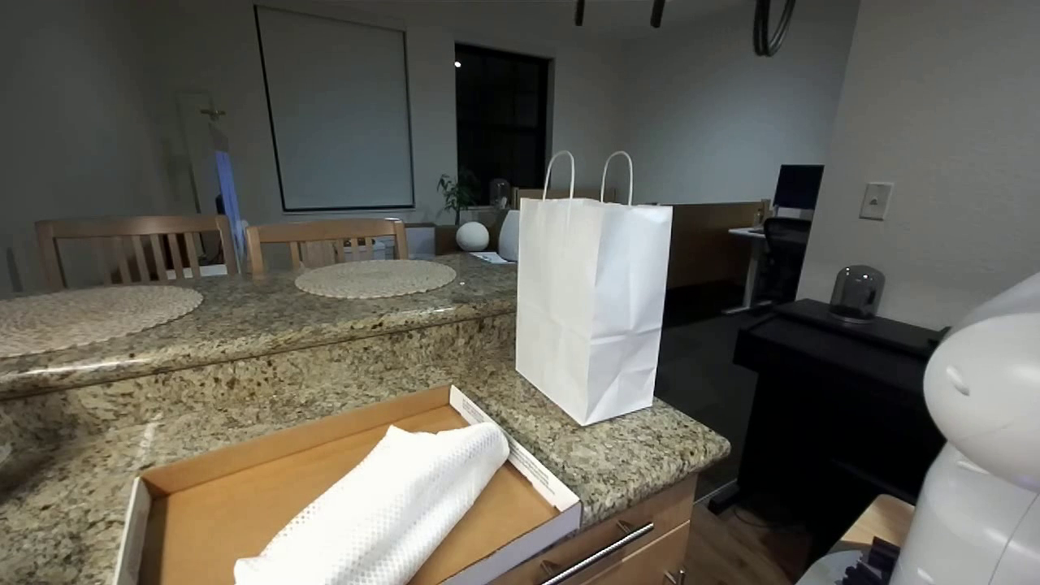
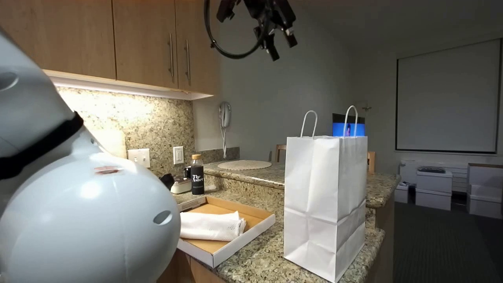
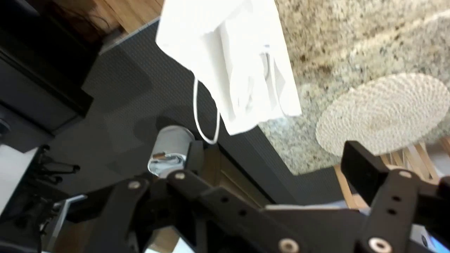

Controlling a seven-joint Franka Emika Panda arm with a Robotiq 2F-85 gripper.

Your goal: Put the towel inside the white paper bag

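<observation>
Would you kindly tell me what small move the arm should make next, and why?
I would probably move the gripper, at its present height, toward the towel in the tray. The gripper is open and empty, the wrist view shows the bag but no towel, and a high path should help clear the bag.

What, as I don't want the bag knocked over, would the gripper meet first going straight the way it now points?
Most likely the white paper bag, around its handles: in an exterior view the gripper slants down toward it, and the wrist view shows it ahead. Depth is unclear, so it could miss.
</observation>
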